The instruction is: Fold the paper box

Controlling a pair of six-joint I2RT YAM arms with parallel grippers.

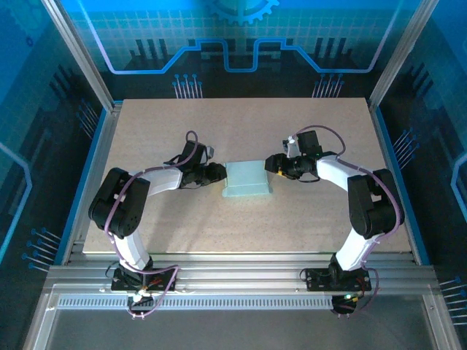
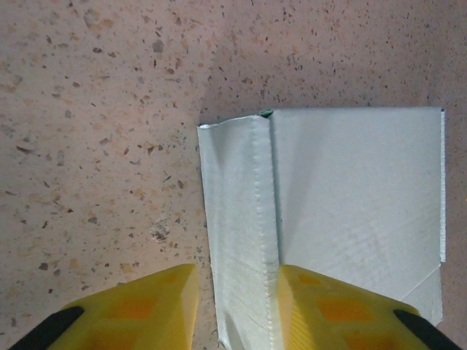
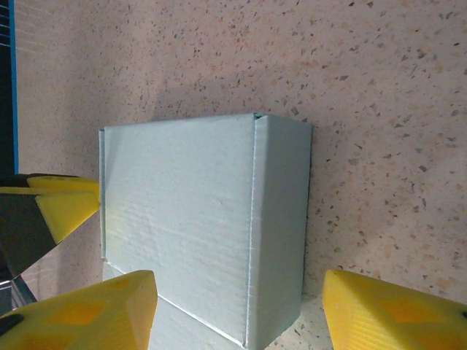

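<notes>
The paper box lies near the middle of the table, between the two arms. It is pale mint card and partly formed, with a flat top panel and side walls creased down. The near end flares slightly outward.

At the box's left side is the left gripper. Its jaws stand apart, straddling a narrow folded strip along that edge. One finger sits against the crease. A sliver of table shows between the other finger and the strip's outer edge, so there is no firm clamp on the card.

At the box's right side is the right gripper, jaws wide apart. One finger hangs over the top panel and the other over bare table, clear of the side wall. The wall and its crease lie between them, and no touch on the card is visible. In the right wrist view, a yellow finger of the left gripper sits at the box's opposite edge.

Surroundings: the table is a speckled tan board. A purple cable loops above the left arm's wrist, and a similar one runs along the right arm. Aluminium rails run along the near edge, carrying both arm bases. A blue panel stands behind the far edge. The two grippers face each other across the box, each close to it.
</notes>
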